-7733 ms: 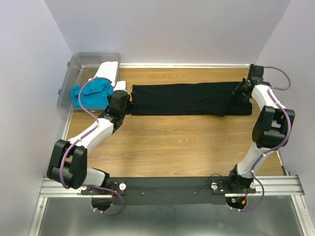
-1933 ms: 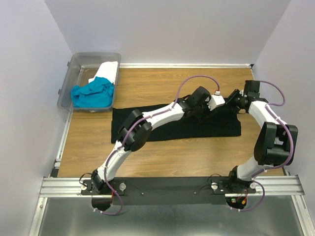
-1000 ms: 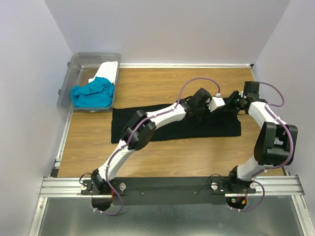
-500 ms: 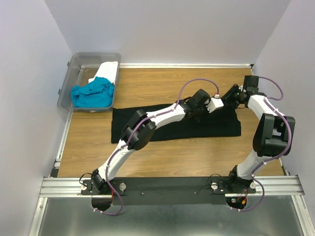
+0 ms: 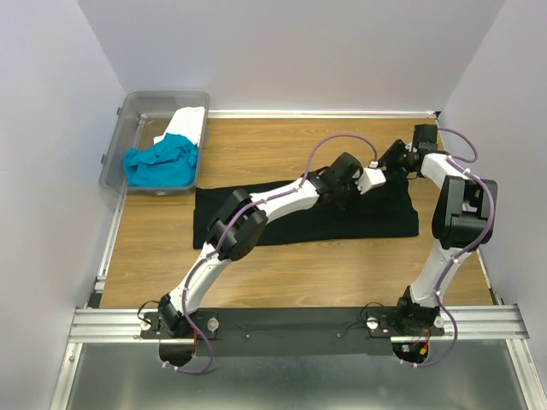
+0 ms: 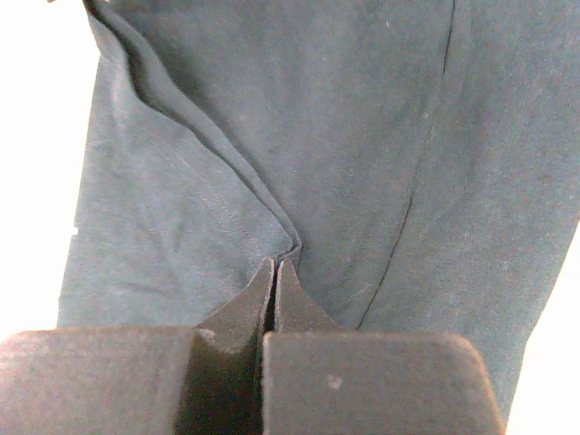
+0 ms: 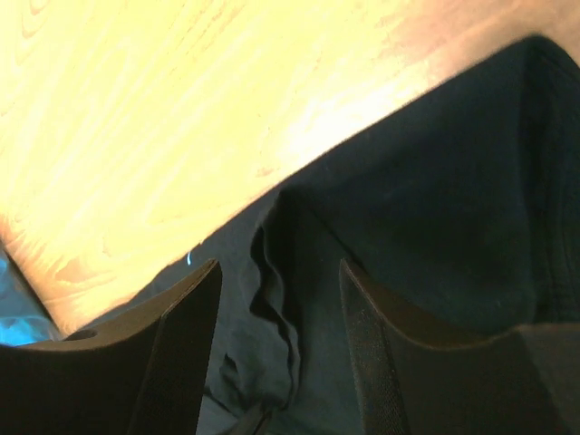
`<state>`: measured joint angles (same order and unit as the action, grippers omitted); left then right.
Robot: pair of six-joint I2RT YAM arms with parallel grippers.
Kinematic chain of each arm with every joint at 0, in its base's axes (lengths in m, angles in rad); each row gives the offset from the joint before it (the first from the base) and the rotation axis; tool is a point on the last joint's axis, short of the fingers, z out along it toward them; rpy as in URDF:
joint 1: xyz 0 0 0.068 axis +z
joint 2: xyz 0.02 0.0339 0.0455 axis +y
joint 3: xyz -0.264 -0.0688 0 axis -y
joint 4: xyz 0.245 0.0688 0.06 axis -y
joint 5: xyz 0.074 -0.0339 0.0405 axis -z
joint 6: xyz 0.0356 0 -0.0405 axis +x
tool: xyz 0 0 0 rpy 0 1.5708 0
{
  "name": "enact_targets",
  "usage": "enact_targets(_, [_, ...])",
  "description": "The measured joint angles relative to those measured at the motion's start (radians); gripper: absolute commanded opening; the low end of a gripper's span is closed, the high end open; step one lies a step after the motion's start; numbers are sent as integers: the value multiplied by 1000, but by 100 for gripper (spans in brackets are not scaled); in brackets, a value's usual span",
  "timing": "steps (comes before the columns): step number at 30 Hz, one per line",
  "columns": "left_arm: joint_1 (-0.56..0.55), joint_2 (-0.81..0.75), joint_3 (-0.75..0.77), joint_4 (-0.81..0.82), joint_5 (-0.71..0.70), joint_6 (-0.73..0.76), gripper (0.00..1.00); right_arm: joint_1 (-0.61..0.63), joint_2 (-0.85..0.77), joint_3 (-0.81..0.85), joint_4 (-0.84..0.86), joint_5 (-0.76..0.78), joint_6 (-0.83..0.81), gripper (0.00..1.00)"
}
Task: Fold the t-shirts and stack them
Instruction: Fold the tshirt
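Right under the left gripper (image 6: 275,269) lies the black t-shirt (image 5: 363,224), laid out as a long band flat on the table (image 5: 282,145). Left gripper clenched, its two pads (image 6: 236,308) pressed together with no gap, tips pinching a small pucker of the black cloth. A raised crease (image 6: 217,154) runs from that pinch away up and to the left in the wrist view, and a seam line (image 6: 427,154) passes just to the right of the tips. Right gripper (image 7: 279,265) released, fingers (image 7: 181,344) well apart and gripping nothing, hanging over the far edge of the same shirt near its right end. Bare wood shows beyond its fingertips, wrinkled cloth below and between them. Whether its tips touch the cloth, cannot tell. From above, both grippers sit close together, nearly tip to tip, over the right part of the band, the left one coming in from the left and the right one from the right. Most of the shirt stretches away behind the left gripper, under the left arm (image 5: 282,199), toward the left; only a short piece lies past the right gripper. Turquoise t-shirt (image 5: 161,164) and white t-shirt (image 5: 190,122) are well apart from both grippers, far off to their left, bunched in the clear bin (image 5: 128,111) at the far left corner of the table. White one sits just beyond the turquoise, touching it.
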<state>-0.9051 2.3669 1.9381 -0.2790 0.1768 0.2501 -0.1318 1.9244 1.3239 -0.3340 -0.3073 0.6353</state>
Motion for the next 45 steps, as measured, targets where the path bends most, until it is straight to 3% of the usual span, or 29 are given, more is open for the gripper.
enact_targets(14, [17, -22, 0, 8, 0, -1, 0, 6, 99, 64, 15, -5, 11, 48])
enact_targets(17, [19, -22, 0, 8, 1, -1, 0, 9, 105, 64, 20, -11, 15, 40])
enact_targets(22, [23, -22, 0, 8, 2, -5, 0, 13, 105, 64, 27, -20, 25, 7])
enact_targets(25, [28, -24, -5, 9, 2, -10, 0, 13, 105, 64, 29, -21, 22, 1])
enact_targets(45, [84, -148, -157, 60, 4, -56, 0, 13, -68, -32, 39, -22, 35, 0])
